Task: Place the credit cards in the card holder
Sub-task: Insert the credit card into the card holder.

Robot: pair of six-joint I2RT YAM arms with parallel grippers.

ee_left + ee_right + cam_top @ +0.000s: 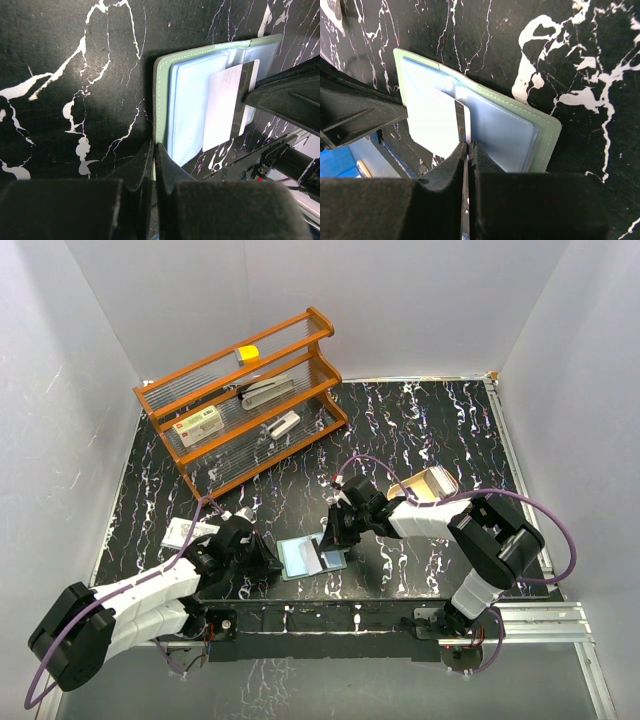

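Note:
The card holder (pixel 297 557) lies open on the black marbled table, pale-green cover down and pale blue sleeves up (pixel 192 115). My left gripper (pixel 155 150) is shut on the green edge of its left side. My right gripper (pixel 469 146) is shut on a whitish credit card (pixel 436 125) with a dark stripe. The card lies slanted over the holder's sleeves (pixel 510 132), seen in the left wrist view as a pale card (pixel 225 110). Another pale card (pixel 188 532) lies by the left arm, partly covered by it.
An orange wooden rack (pixel 245 390) with a white box and small items stands at the back left. A tan tray (pixel 428 483) sits just behind the right arm. White walls close in the table on three sides.

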